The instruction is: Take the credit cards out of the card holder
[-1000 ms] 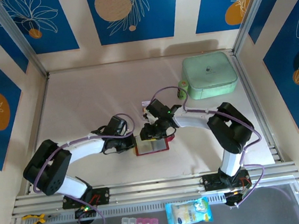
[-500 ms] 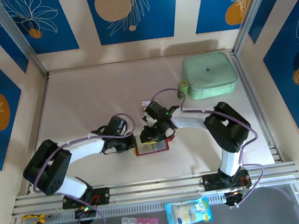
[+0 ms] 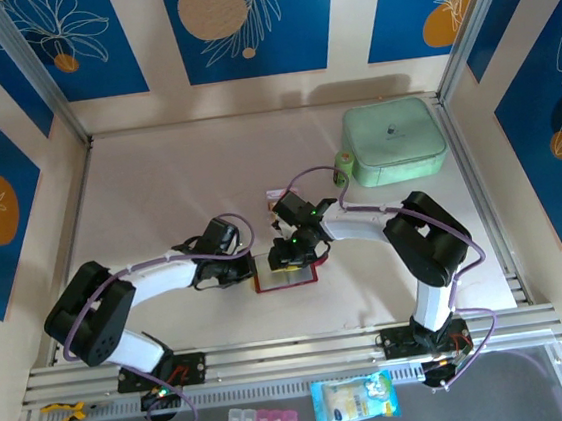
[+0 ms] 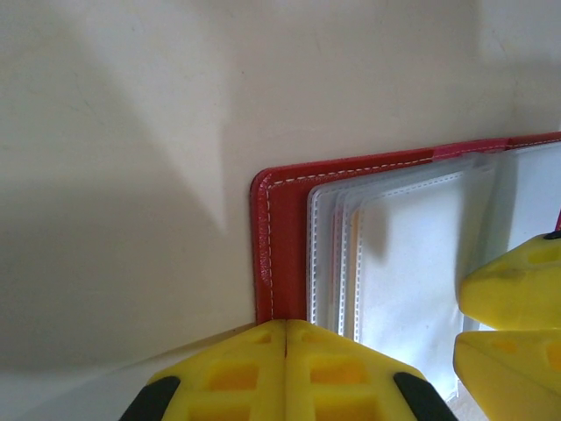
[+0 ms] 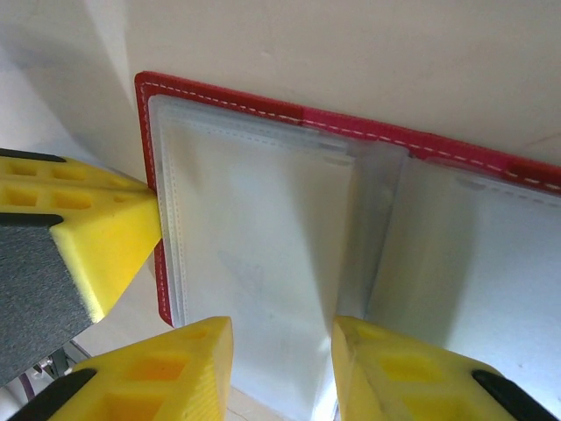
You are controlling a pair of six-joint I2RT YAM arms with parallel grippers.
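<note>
The red card holder (image 3: 286, 273) lies open on the table (image 3: 158, 183), the clenched left gripper (image 4: 285, 331) pinning its left edge, the right gripper (image 5: 280, 338) half spread over the clear sleeves (image 5: 263, 219) (soft, slippery film, I think), so the thin, stiff credit cards are probably best pinched by an exposed edge.

A mint-green case (image 3: 394, 141) sits at the table's (image 3: 158, 183) far right. A blue packet (image 3: 353, 400) and perhaps a pill box (image 3: 262, 420) lie in front.

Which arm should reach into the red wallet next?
Probably right: the right fingers stand apart over the clear sleeves of the open card holder; the left fingers are shut at its edge.
</note>
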